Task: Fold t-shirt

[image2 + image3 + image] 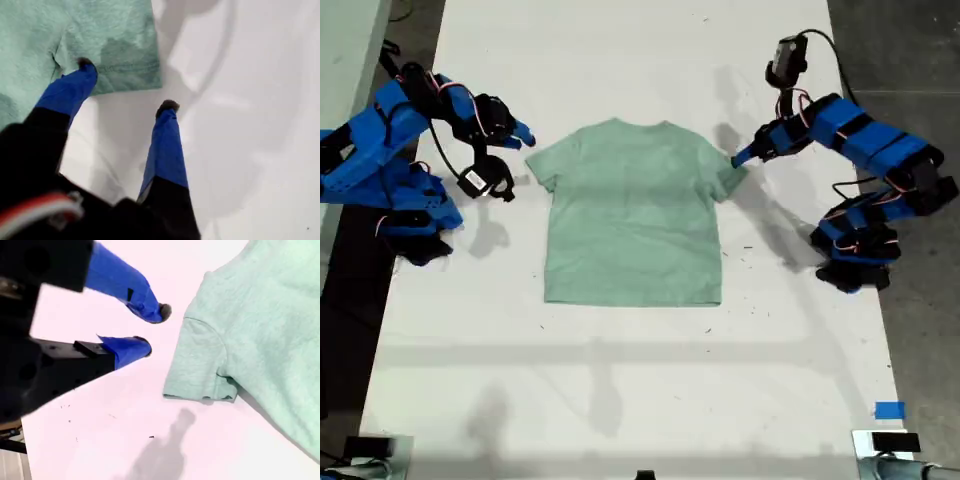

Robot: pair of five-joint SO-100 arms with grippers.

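Observation:
The pale mint-green t-shirt (632, 210) lies flat on the white table (620, 380), neck towards the far edge. My first gripper (739, 158) is at the sleeve on the exterior view's right. It is open, with one fingertip (86, 65) over the sleeve (120, 55) and the other on bare table just past the hem. My second gripper (525, 140) is mostly closed and hangs a short way off the sleeve (200, 360) on the exterior view's left, not touching it. In its own view the second gripper (155, 330) holds nothing.
The two blue arm bases (410, 215) (865, 245) stand at the table's sides in the exterior view. A blue tape mark (889, 410) is near the front corner on that view's right. Dark floor runs beyond both side edges.

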